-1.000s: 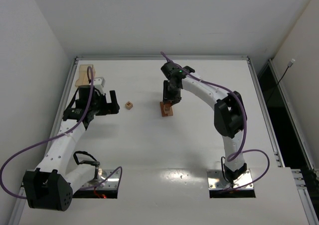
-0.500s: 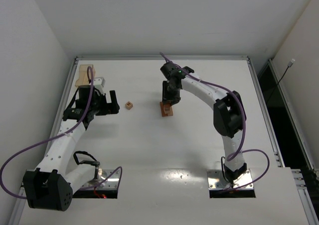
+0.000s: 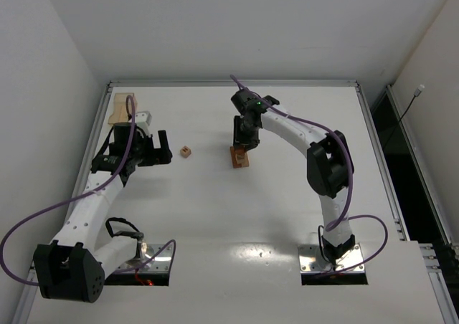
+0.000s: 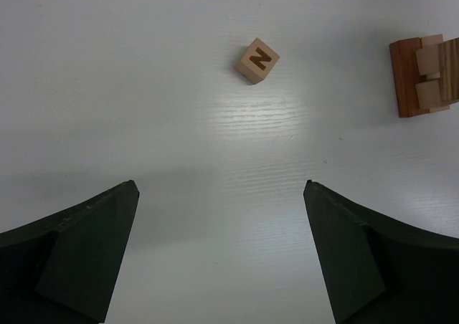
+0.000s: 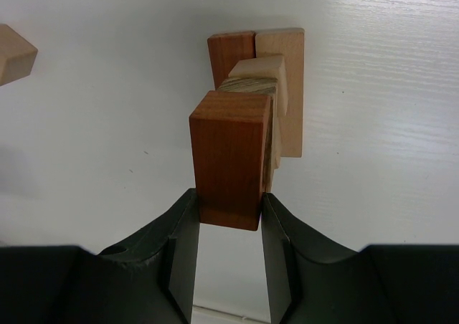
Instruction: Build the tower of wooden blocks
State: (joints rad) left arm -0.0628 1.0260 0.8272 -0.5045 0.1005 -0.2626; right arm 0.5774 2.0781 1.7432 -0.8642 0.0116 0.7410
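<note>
partly built, by the look of it: a small tower (image 3: 239, 157) of tan and red-brown blocks standing near mid table (image 3: 287, 216), with two flat pieces side by side at the base and a few more on top. gripping a red-brown bar (image 5: 229, 163) in the right hand (image 5: 226, 227), clenched on its near end and held upright right at the tower; cannot tell from either view whether already touching. left to do, probably: setting this bar in place, then fetching the loose cube (image 4: 257, 60) marked n, lying apart to the left of the tower, between it and the left hand (image 4: 222, 252). on that side, spread wide and grasping nothing, hovering over bare table with the cube ahead of the fingers. open room all around tower and cube, both well clear of the table rims and the side walls, so no squeeze expected in reaching the cube from the left. only a pale box (image 3: 120, 109) at the far left corner, behind the left arm and well apart from the work.
</note>
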